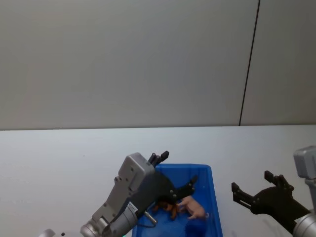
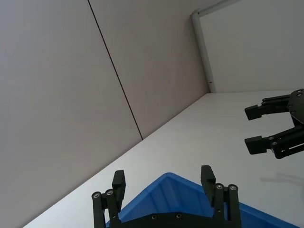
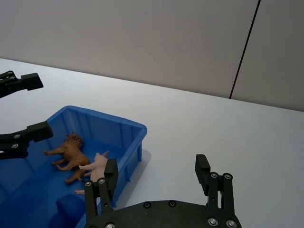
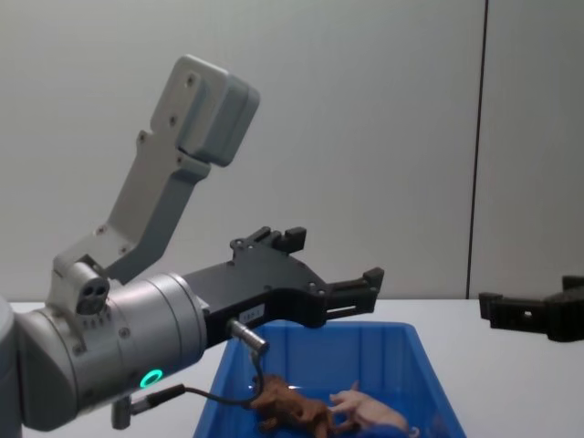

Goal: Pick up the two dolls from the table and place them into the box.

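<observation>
The left gripper (image 1: 178,170) hangs above the blue box (image 1: 210,197), fingers spread wide and empty. The right gripper (image 1: 252,189) hovers beside the box over the white table (image 1: 59,163), likewise open and empty. The brown lion (image 3: 69,153) and pink pig (image 3: 97,166) lie touching inside the box.

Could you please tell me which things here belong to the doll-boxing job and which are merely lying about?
Job: lion doll and pig doll, both already inside the blue box; white table; open left tool above the box; open right tool.
Lying about: small blue object in the box.
</observation>
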Robot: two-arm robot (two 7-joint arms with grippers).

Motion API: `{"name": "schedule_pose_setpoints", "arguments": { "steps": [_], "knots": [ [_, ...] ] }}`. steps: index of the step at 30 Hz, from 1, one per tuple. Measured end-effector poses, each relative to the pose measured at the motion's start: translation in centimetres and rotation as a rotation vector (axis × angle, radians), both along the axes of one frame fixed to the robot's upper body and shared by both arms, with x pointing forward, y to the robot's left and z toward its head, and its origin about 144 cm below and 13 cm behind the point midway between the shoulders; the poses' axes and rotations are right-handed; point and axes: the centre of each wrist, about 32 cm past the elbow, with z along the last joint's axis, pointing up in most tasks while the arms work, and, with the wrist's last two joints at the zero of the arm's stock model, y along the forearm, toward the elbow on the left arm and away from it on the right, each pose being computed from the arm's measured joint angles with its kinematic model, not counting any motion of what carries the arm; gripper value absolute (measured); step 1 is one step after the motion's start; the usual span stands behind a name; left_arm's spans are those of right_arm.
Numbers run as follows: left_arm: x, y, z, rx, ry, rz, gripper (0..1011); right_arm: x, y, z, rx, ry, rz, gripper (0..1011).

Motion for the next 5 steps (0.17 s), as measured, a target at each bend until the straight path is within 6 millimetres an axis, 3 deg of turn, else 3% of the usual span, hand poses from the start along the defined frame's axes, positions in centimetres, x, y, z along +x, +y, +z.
{"name": "schedule_pose_setpoints", "arguments": {
  "steps": [5],
  "knots": [
    [0.15, -0.08, 0.07, -0.006, -0.006, -0.01, 1001, 0.0, 0.0, 0.0, 0.0, 0.0, 0.0, 1001]
  ]
}}
